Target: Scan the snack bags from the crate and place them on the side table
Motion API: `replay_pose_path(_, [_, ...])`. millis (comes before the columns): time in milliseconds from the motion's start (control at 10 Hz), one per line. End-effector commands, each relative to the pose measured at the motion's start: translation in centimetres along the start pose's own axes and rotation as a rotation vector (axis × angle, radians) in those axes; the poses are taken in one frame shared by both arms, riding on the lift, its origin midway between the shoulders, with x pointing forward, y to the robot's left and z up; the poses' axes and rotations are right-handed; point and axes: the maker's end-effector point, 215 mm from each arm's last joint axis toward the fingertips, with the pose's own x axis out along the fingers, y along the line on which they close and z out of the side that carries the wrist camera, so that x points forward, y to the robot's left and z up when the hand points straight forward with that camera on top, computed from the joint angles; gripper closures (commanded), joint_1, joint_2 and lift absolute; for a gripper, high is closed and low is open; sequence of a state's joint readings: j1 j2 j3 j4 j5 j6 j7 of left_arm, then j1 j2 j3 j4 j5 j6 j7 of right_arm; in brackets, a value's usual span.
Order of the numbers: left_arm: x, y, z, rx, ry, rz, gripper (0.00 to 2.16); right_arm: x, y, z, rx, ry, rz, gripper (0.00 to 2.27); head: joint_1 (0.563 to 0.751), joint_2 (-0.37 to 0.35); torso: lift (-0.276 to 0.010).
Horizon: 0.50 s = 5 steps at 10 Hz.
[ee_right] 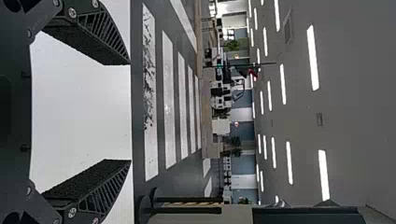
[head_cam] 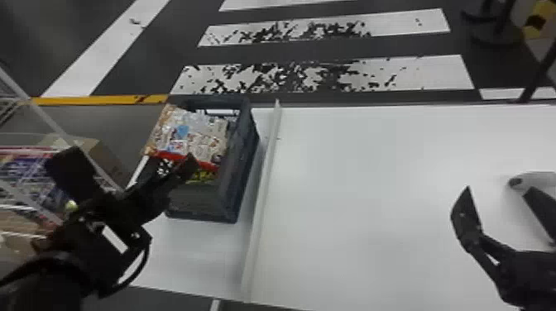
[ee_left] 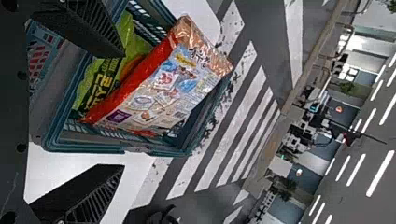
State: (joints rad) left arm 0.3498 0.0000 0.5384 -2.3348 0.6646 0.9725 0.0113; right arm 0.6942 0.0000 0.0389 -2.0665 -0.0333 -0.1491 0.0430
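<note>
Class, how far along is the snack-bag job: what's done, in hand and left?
Nothing can be confirmed as done. Neither hand holds a bag: the left hand is open near the crate, the right hand open over the white table. Remaining to scan and place, it seems: at least the red-edged bag and the green bag, both in the crate.

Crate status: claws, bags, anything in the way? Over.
Left claw open at crate; right claw open over white table; both empty. In crate, red-edged bag partly covers green bag. Pale object just beyond right claw.
</note>
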Motion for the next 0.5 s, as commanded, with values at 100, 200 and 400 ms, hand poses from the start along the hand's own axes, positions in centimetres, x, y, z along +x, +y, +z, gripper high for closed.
replay_pose_path(100, [0.9,0.2,1.3,-0.059,0.04,0.0,0.04,-0.1,0.1,0.1,-0.001,0.001,0.001,0.14,0.695,0.224,-0.094])
replay_pose_path(200, [1.5,0.7,1.9,-0.082,0.046,0.017,0.04,-0.1,0.2,0.2,0.0,-0.001,0.002,0.14,0.695,0.23,-0.094])
replay_pose_path(400, [2.5,2.1,3.4,-0.114,0.032,0.089,0.07,-0.1,0.2,0.0,0.0,0.007,0.002,0.14,0.695,0.245,-0.094])
